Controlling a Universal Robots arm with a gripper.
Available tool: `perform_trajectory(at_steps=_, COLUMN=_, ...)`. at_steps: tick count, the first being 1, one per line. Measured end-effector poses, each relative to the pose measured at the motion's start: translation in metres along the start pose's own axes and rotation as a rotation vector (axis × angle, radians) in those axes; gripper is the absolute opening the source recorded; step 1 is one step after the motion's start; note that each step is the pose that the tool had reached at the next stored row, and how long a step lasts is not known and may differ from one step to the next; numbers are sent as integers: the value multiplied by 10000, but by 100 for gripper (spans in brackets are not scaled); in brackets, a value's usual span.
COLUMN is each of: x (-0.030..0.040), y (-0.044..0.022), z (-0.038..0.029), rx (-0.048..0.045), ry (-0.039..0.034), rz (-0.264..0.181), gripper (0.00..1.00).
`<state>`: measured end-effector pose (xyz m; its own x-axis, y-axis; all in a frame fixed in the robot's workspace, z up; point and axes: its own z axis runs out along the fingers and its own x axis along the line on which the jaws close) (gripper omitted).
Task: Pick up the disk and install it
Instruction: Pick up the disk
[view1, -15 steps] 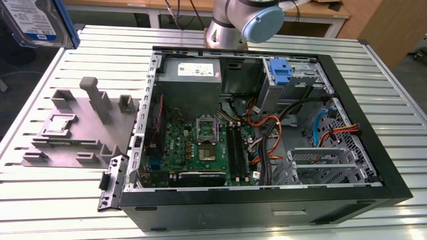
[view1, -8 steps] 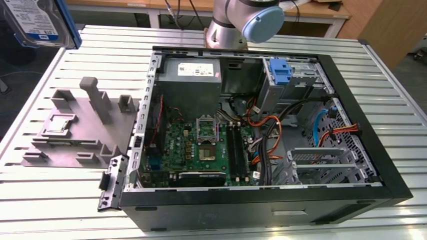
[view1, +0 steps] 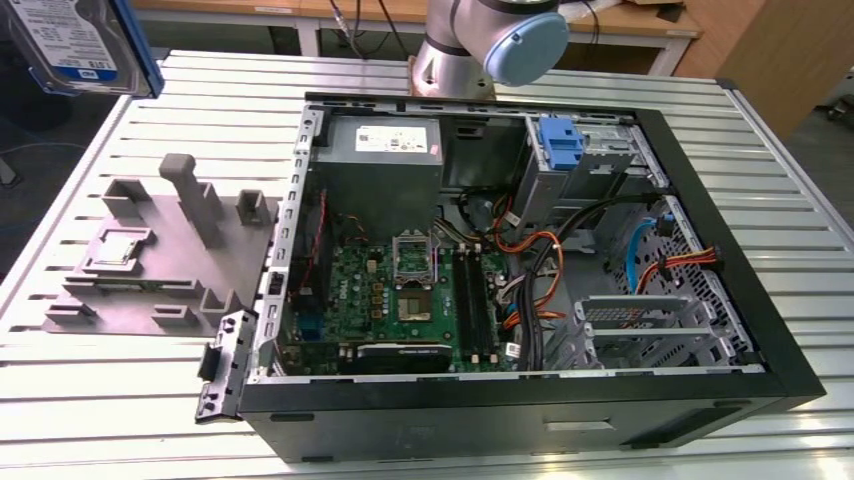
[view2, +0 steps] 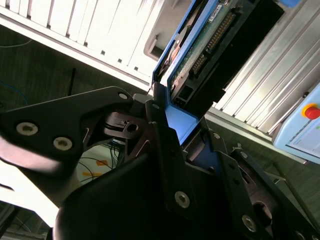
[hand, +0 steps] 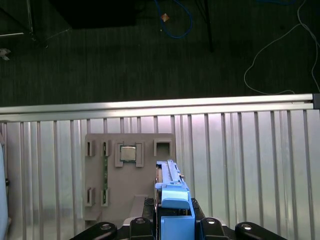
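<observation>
Closest to us, the pincer is clamped on the blue bracket of the disk, which hangs clear above the table at the exterior view's far left. We judge the pick-up done; installing remains, calling for a steady carry to the open computer case, well apart.

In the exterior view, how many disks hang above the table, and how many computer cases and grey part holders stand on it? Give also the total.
disk, up in the air: 1
open computer case: 1
grey part holder: 1
Total: 3
</observation>
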<state>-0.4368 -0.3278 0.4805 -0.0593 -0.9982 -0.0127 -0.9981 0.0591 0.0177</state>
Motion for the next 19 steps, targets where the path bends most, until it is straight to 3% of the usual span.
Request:
perform_trajectory(at_steps=8, x=-3, y=-45, z=-1, rx=0, ry=0, rz=0, gripper=36)
perform_trajectory(at_steps=19, x=-3, y=-53, z=0, rx=1, ry=0, rz=0, gripper=36)
